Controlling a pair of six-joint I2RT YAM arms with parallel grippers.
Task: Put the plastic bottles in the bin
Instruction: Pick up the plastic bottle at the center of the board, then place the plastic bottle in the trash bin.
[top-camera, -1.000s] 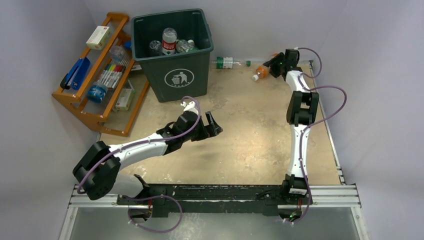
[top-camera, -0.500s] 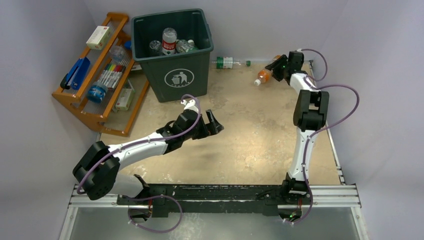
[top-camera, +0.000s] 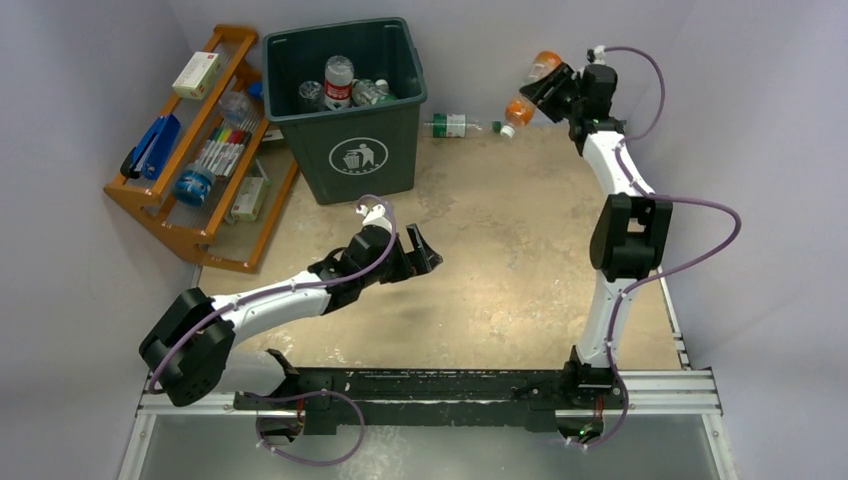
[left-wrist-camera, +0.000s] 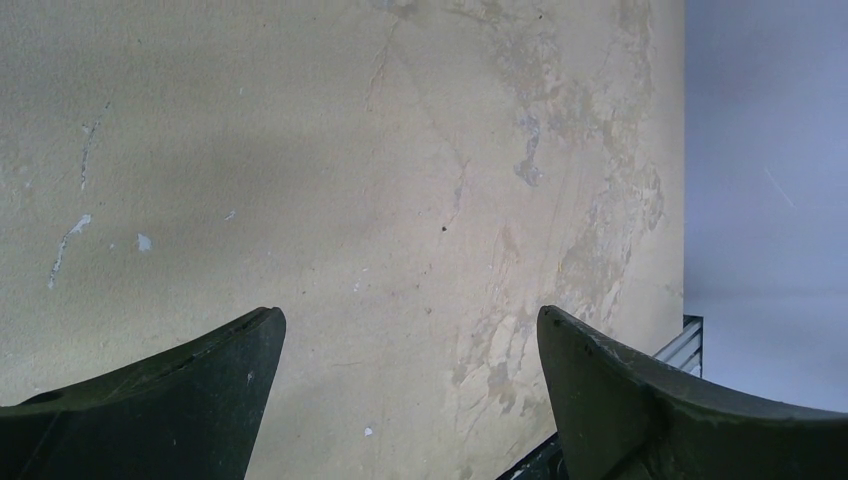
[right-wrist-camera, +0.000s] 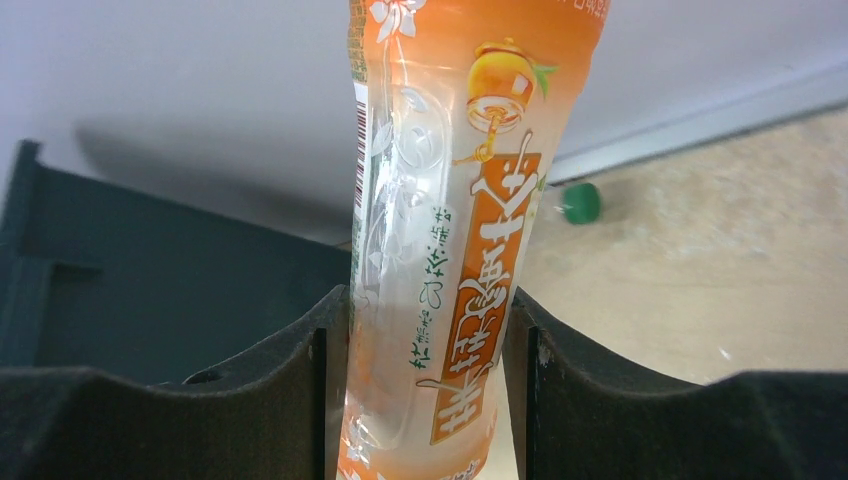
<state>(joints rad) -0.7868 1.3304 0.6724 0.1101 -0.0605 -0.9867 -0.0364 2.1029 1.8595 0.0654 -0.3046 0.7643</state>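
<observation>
My right gripper (top-camera: 548, 88) is shut on an orange-labelled plastic bottle (top-camera: 530, 88) and holds it in the air near the back wall, right of the bin; the bottle fills the right wrist view (right-wrist-camera: 450, 230) between the fingers. The dark green bin (top-camera: 345, 105) stands at the back left and holds several bottles (top-camera: 338, 82); its wall shows in the right wrist view (right-wrist-camera: 150, 270). A clear bottle with a green label (top-camera: 458, 125) lies on the table by the back wall. My left gripper (top-camera: 428, 250) is open and empty over the table's middle (left-wrist-camera: 410, 325).
An orange wooden rack (top-camera: 200, 150) with markers and boxes leans at the back left beside the bin. A green bottle cap (right-wrist-camera: 580, 202) shows on the table near the wall. A metal rail (top-camera: 430, 385) runs along the near edge.
My right gripper has lifted the orange bottle off the table and carried it up and toward the back wall. The left arm has barely moved.
</observation>
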